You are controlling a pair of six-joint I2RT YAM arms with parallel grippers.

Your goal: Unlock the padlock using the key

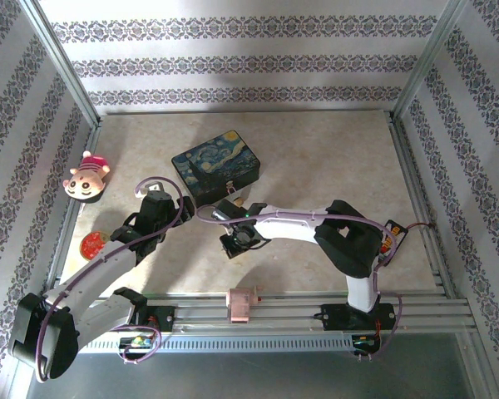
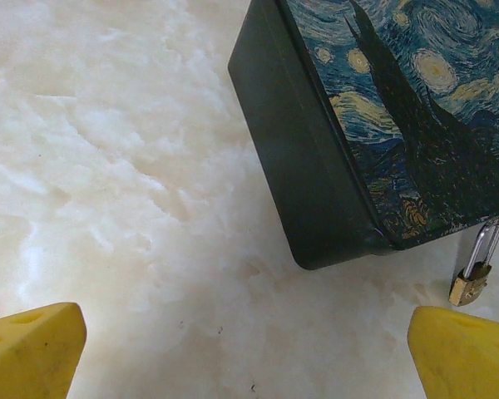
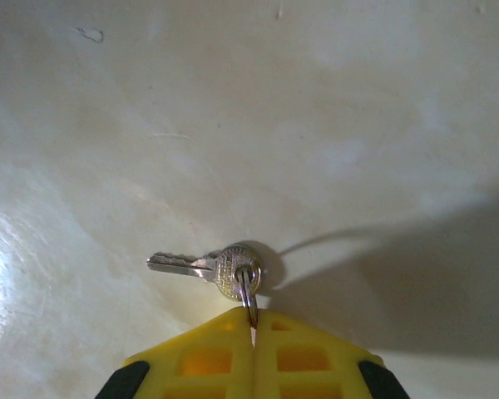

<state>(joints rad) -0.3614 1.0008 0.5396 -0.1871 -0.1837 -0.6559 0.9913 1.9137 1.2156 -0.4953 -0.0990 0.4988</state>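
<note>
Key pickup: right gripper [image 3: 254, 320] is clamped on the ring [image 3: 248, 287] of the key [image 3: 220, 270].
Padlock [image 2: 471, 283] sits at the painted box [image 2: 382, 125] front, near the wide-open left gripper [image 2: 249, 353]; next, align the key blade with the keyhole.

LAYOUT | box [image 1: 216, 168] is set on table [image 1: 333, 158], centre, toward the rear | padlock [image 2: 472, 281] is hung at the box's near side | key [image 3: 208, 268] is laid flat on the table before the box, its ring pinched by right gripper [image 3: 254, 320] | plush toy [image 1: 86, 176] is placed at the left edge
</note>
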